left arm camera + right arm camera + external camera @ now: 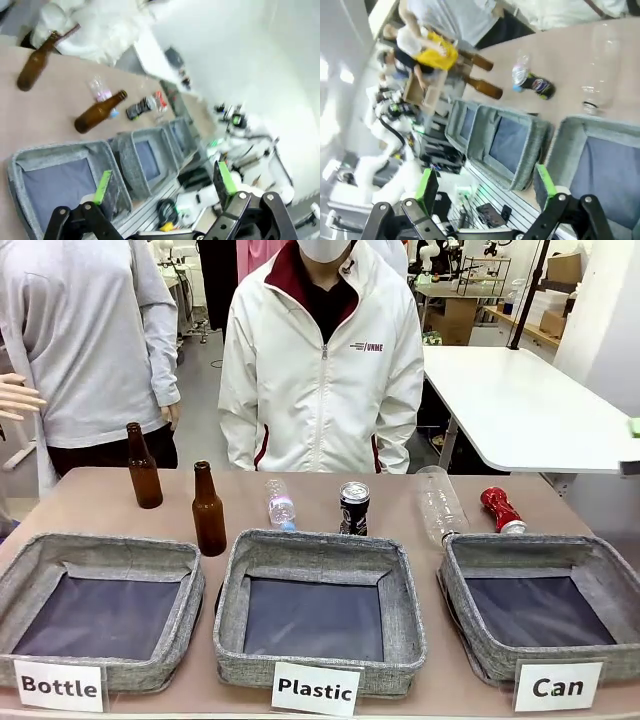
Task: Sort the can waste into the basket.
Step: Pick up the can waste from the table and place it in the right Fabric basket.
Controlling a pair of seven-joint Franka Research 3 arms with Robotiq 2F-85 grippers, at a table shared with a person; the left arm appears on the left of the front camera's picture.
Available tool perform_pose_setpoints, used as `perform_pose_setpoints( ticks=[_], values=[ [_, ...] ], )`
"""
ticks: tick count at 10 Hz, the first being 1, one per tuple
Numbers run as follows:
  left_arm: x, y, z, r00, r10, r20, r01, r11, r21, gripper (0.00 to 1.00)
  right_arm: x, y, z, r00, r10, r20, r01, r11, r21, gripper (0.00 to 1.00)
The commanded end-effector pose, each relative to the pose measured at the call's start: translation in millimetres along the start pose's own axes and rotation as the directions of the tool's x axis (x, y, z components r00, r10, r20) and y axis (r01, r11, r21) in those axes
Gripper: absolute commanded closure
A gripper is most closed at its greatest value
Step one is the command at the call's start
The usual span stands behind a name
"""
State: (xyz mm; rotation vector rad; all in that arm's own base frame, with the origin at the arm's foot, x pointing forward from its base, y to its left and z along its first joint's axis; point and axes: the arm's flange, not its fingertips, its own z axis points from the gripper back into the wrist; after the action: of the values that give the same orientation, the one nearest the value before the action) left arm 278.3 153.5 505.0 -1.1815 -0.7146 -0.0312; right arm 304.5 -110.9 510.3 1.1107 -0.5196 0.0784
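Plainly, the sorting has not yet begun. Taking the table from left to right in the front view, the small black metal drink can with a silver top stands upright on the tan tabletop, just behind the far rim of the shallow square grey fabric basket labelled "Plastic". Farther right, the shiny red metal drink can with silver ends lies on its side, close behind the far rim of the shallow square grey fabric basket labelled "Can". That basket's dark base is bare, so by my reading both cans have to be picked up and dropped in. The red one needs only a short carry, the black one a longer one to the right.

As for the fingers, the left gripper hangs high above the robot's side of the table. Its green pads are spread wide with nothing between them and nothing touching them. The right gripper is likewise spread wide and empty, its green pads poised well above the near edge of the baskets. Neither is near a can.
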Motion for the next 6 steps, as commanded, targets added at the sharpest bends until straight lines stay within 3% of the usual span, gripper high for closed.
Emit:
perform_pose_setpoints(
  ticks=[1,4,5,6],
  values=[
    [-14,23,3,0.980,0.095,0.174,-0.083,0.994,-0.075,0.00,-30,-49,13,0.988,-0.104,0.113,0.094,0.991,0.090,0.00],
    [-35,23,-11,0.946,0.151,0.288,-0.141,0.988,-0.056,0.00,-53,-99,43,0.928,-0.274,0.253,0.249,0.960,0.129,0.00],
    [3,38,33,0.956,0.170,0.240,-0.156,0.985,-0.076,0.00,-27,-79,53,0.962,-0.216,0.168,0.203,0.975,0.093,0.00],
    [3,38,33,0.956,0.170,0.240,-0.156,0.985,-0.076,0.00,-27,-79,53,0.962,-0.216,0.168,0.203,0.975,0.093,0.00]
  ],
)
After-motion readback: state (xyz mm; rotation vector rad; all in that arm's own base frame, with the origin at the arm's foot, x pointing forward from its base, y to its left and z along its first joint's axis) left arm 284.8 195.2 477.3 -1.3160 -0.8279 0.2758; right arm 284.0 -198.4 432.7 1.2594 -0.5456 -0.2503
